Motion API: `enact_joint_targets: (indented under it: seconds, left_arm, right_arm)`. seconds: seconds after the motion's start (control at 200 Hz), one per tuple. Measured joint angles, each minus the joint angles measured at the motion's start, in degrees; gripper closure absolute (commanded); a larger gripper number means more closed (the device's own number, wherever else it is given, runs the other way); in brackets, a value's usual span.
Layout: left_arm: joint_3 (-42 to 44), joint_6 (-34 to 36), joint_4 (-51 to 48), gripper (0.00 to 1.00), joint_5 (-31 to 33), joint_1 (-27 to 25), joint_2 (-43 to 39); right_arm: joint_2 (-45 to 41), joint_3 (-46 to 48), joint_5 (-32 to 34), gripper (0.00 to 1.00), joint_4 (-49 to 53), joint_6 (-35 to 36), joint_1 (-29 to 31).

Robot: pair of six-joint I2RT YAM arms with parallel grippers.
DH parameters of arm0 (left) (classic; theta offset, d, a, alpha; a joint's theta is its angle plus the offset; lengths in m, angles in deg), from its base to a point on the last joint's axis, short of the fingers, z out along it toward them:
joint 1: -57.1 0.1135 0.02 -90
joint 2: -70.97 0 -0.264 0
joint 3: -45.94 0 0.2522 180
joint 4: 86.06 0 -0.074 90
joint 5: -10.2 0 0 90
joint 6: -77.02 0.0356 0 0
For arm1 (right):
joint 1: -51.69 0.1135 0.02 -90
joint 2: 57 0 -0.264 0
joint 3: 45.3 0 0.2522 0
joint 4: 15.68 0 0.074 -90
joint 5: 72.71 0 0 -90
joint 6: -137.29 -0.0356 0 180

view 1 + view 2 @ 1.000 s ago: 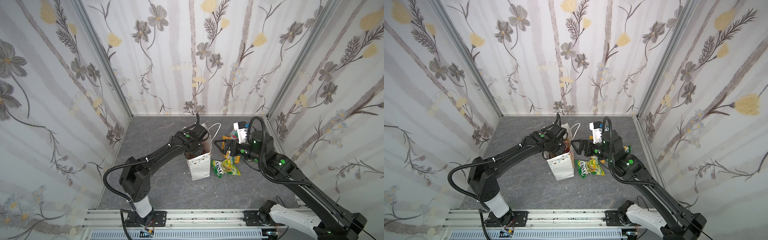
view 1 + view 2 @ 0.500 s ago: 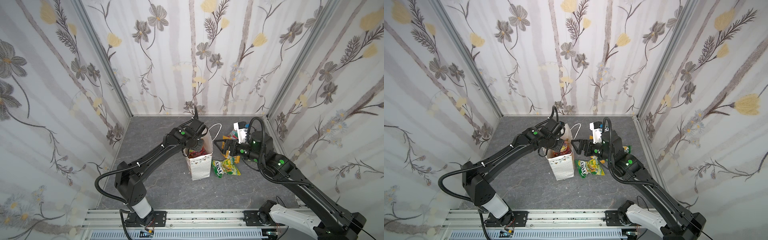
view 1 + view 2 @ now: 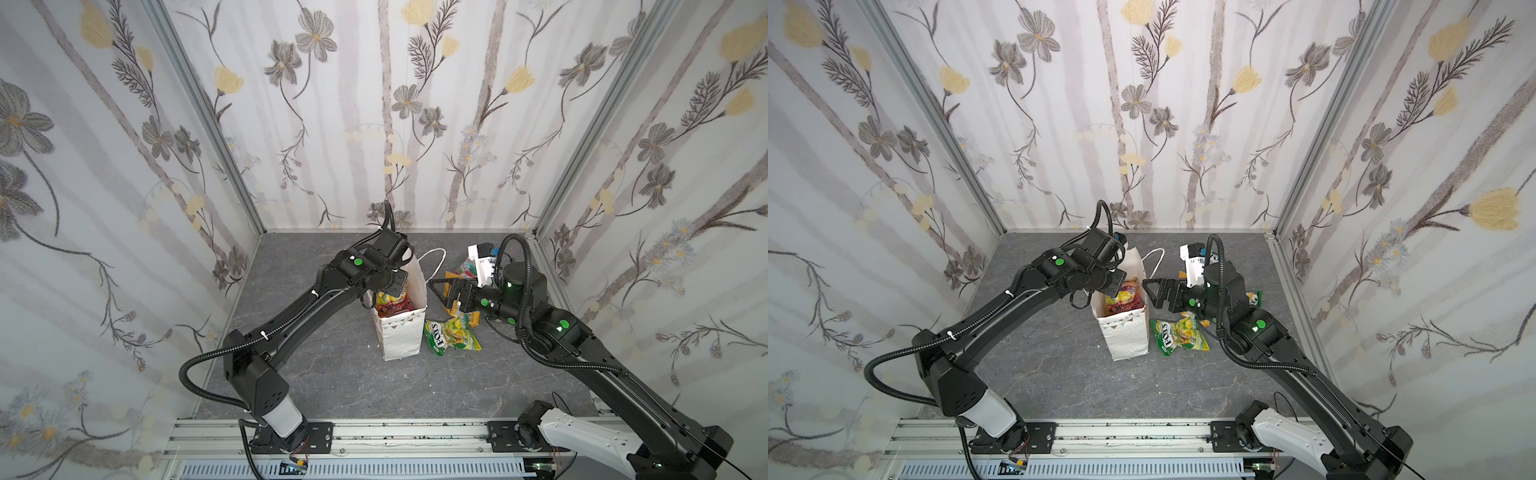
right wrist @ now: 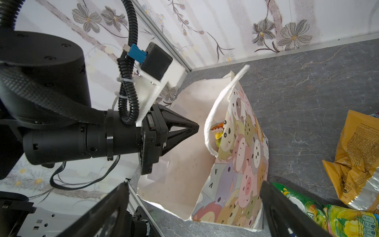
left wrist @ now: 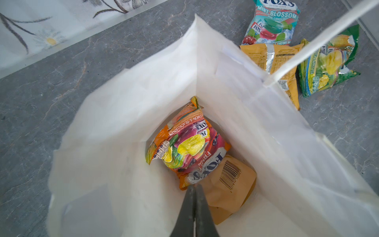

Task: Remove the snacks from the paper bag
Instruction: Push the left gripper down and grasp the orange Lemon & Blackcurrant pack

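Left gripper (image 5: 194,187) risen to paper bag (image 3: 401,340) mouth.
Holds nothing: orange-red packet (image 5: 184,147) still in bag. Right gripper (image 3: 438,294) spread beside bag.

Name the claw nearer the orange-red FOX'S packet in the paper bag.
Left. The left claw is shut and empty above the orange-red FOX'S packet inside the paper bag; the right claw stands open outside, beside it.

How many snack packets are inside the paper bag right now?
2: an orange-red FOX'S packet uppermost, and a plain orange pouch with a barcode partly beneath it, both seen down the open mouth of the paper bag. More may be hidden underneath.
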State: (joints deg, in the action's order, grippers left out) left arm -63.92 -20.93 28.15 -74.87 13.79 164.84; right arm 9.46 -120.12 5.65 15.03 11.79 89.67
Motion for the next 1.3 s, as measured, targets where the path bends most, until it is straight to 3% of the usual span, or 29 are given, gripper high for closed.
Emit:
enact_joint_targets:
  seconds: [0.075,0.155,0.45,0.989,1.079,1.144,1.304]
  left_arm:
    - [0.0,0.0,0.0,0.45,-0.7,-0.1,1.5]
    - [0.3,0.0,-0.1,0.38,-1.6,-0.1,3.3]
    - [3.6,0.2,2.0,0.27,-2.7,-0.1,9.0]
    - [15.1,-1.3,12.2,0.19,-3.3,-0.1,15.0]
    - [16.2,-1.4,13.5,0.23,-3.3,-0.2,15.4]
    - [16.8,-1.7,14.6,0.31,-3.2,-0.2,15.6]
    - [17.6,-2.1,16.1,0.66,-2.9,-0.1,15.9]
  right_arm:
    - [0.0,0.0,0.0,0.01,0.0,0.0,0.0]
    - [0.0,0.0,0.0,0.01,0.0,0.0,0.0]
    - [-0.8,0.2,0.0,0.01,0.0,0.0,0.0]
    - [-1.0,0.3,0.0,0.01,0.0,0.0,0.0]
    - [-1.0,0.3,0.0,0.01,0.0,0.0,0.0]
    - [-1.0,0.3,0.0,0.01,0.0,0.0,0.0]
    - [-0.7,0.3,0.0,0.01,0.0,0.0,0.0]
